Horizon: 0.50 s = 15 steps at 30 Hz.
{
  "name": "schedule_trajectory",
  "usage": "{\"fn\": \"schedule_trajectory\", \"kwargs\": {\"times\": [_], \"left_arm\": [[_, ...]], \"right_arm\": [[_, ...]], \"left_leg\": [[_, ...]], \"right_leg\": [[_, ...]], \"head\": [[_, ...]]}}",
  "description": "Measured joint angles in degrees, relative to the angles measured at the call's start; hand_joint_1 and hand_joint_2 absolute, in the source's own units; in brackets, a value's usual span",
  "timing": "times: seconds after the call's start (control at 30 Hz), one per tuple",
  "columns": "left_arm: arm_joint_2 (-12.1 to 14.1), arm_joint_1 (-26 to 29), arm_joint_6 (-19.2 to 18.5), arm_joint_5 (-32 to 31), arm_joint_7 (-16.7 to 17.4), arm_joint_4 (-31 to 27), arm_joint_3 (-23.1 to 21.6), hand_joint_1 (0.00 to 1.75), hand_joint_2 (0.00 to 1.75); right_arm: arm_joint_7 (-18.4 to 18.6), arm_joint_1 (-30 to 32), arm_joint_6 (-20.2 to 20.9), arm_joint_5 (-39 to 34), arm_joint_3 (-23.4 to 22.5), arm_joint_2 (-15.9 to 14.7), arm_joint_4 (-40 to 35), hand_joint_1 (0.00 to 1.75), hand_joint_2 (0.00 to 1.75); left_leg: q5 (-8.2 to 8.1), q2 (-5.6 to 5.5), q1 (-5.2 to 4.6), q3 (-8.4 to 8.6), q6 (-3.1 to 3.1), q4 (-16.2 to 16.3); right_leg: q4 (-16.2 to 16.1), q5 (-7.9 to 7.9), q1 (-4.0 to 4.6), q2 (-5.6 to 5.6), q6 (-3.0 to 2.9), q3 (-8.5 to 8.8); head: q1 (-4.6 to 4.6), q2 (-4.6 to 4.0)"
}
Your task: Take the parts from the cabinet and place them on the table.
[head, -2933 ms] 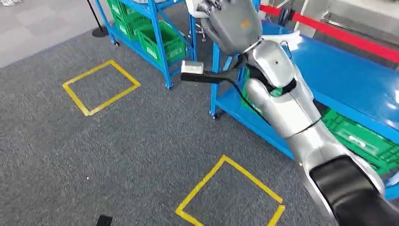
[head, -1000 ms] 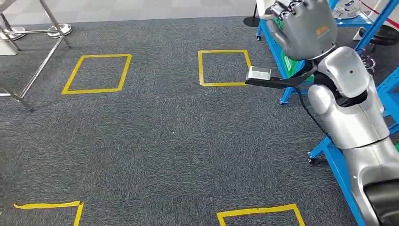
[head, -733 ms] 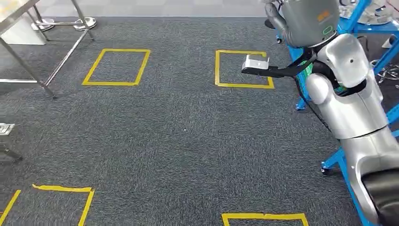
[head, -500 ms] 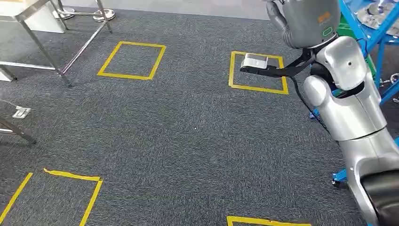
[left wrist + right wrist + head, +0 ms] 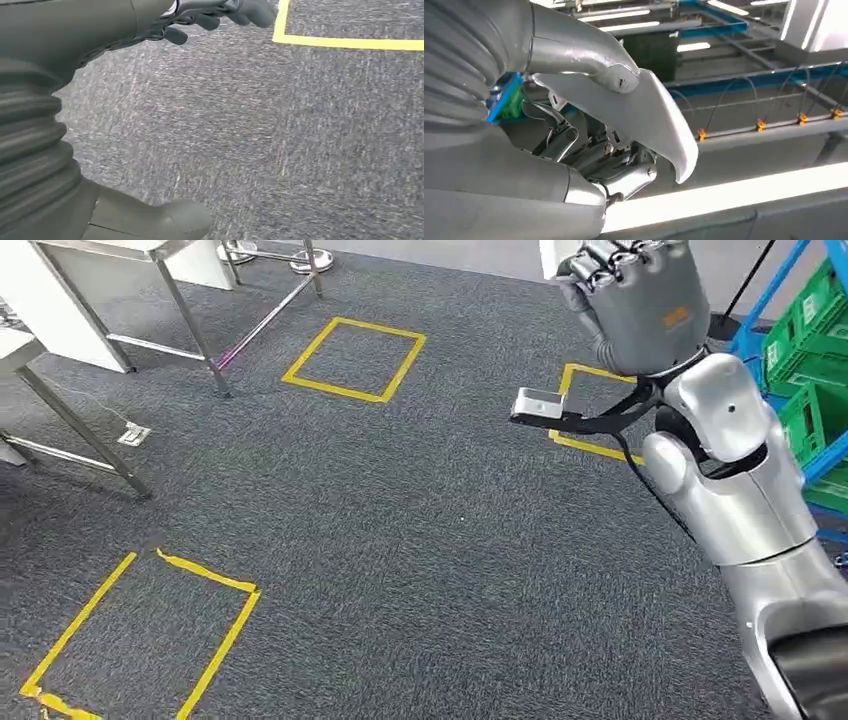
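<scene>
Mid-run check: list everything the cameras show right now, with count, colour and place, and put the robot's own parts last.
White part: one, white, curved plate, gripped in the right robot hand, raised high.
Yellow tape squares: three in the head view, yellow, on the carpet: one far ahead, one near left, one partly behind the right arm.
Metal tables: two, steel legs, far left.
Green crates: several, green, on a blue rack at the far right.
Carpet: one, dark grey, the whole floor.
Right robot hand: grey, curled round the white part.
Left robot hand: grey, hanging over the carpet, holding nothing visible.
</scene>
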Motion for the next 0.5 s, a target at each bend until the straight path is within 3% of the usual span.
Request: {"fn": "schedule_trajectory", "kwargs": {"times": [0.03, 0.07, 0.1, 0.17, 0.2, 0.23, 0.27, 0.3, 0.33, 0.37, 0.4, 0.5], "left_arm": [[-0.04, 0.02, 0.00, -0.09, 0.05, 0.02, -0.02, 0.00, 1.75], [-0.04, -0.14, 0.00, -0.18, 0.05, 0.02, -0.02, 0.00, 1.75], [-0.04, -0.43, 0.00, -0.22, 0.09, 0.02, -0.02, 0.00, 1.75], [-0.09, -0.63, -0.07, -0.72, 0.24, 0.04, -0.04, 0.00, 1.75], [-0.09, -0.57, -0.24, -0.96, 0.22, 0.04, -0.07, 0.00, 1.75], [-0.07, -0.55, -0.37, -1.25, 0.24, 0.04, -0.07, 0.00, 1.75], [-0.02, -0.58, -0.41, -1.40, 0.22, 0.02, -0.09, 0.00, 1.75], [0.07, -0.61, -0.44, -1.62, 0.22, -0.02, -0.09, 0.00, 1.75], [0.13, -0.66, -0.48, -1.93, 0.22, -0.11, -0.11, 0.00, 1.75], [0.20, -0.89, -0.48, -2.06, 0.24, -0.15, -0.13, 0.00, 1.75], [0.20, -1.02, -0.48, -2.10, 0.22, -0.15, -0.15, 0.00, 1.75], [0.26, -0.74, -0.50, -2.17, 0.26, -0.15, -0.20, 0.00, 1.75]], "right_arm": [[-0.02, 0.18, 0.00, 0.07, -0.02, -0.02, -0.37, 1.75, 1.75], [-0.02, 0.48, -0.07, 0.04, -0.22, -0.02, -0.68, 1.75, 1.75], [0.04, 0.69, -0.06, 0.13, -0.44, -0.11, -0.81, 1.75, 1.75], [0.20, 1.65, 0.22, 0.26, -0.77, -0.33, -1.00, 1.75, 1.75], [0.24, 2.28, 0.39, 0.35, -0.87, -0.48, -1.20, 1.75, 1.75], [0.22, 2.99, 0.46, 0.39, -1.12, -0.50, -1.51, 1.75, 1.75], [0.22, 3.57, 0.48, 0.41, -1.55, -0.59, -1.96, 1.75, 1.75], [0.20, 4.02, 0.63, 0.42, -1.88, -0.87, -2.38, 1.75, 1.75], [0.05, 4.48, 0.90, 0.37, -2.34, -1.40, -3.01, 1.75, 1.75], [-0.09, 4.95, 1.05, 0.22, -2.88, -2.00, -3.62, 1.75, 1.75], [-0.11, 5.22, 1.16, 0.13, -3.35, -2.60, -3.96, 1.75, 1.75], [-0.20, 5.84, 1.51, -0.13, -4.22, -3.08, -4.96, 1.75, 1.75]], "left_leg": [[-0.54, 2.09, -0.17, -0.03, -0.03, 0.76], [-2.16, 5.44, -0.53, -1.06, -0.16, 2.93], [-4.57, 7.46, -0.50, -3.09, -0.32, 7.35], [-8.06, 8.71, -0.42, -7.12, -0.37, 16.13], [-8.14, 8.78, -0.42, -7.82, -0.36, 17.73], [-6.90, 8.80, -0.44, -7.08, -0.24, 16.48], [-4.92, 8.96, -0.49, -5.16, -0.06, 13.02], [-2.45, 9.70, -0.63, -2.21, 0.27, 7.65], [-0.51, 12.00, -0.96, 0.85, 0.83, 2.28], [-1.62, 15.22, -1.94, 2.06, 1.46, 0.27], [-1.20, 13.94, -1.73, 1.80, 2.00, 0.15], [-0.98, 11.78, -1.73, 1.51, 2.61, -0.08]], "right_leg": [[-0.32, 0.21, -0.01, -0.75, -0.33, 0.22], [-0.55, 0.24, 0.04, -1.17, -0.77, 0.31], [-0.55, 0.22, 0.22, -1.99, -0.88, 0.31], [-0.53, 0.04, 0.53, -3.54, -1.15, 0.33], [-0.52, 0.00, 0.60, -4.21, -1.21, 0.34], [-0.51, -0.09, 0.70, -4.92, -1.23, 0.41], [-0.48, -0.19, 0.76, -5.61, -1.21, 0.52], [-0.46, -0.37, 0.85, -6.35, -1.17, 0.74], [-0.46, -0.59, 0.95, -7.08, -0.98, 1.06], [-0.38, -0.84, 1.38, -7.78, -0.65, 1.15], [-0.35, -0.90, 1.43, -8.36, -0.45, 1.11], [-0.56, -1.13, 1.64, -10.43, 0.18, 1.62]], "head": [[-0.02, 0.00], [-0.44, 0.00], [-0.44, 0.00], [-0.42, 0.00], [-0.44, 0.00], [-0.44, 0.00], [-0.44, 0.00], [-0.46, 0.00], [-0.44, 0.00], [-0.46, 0.00], [-0.33, 0.00], [-0.39, 0.00]]}}
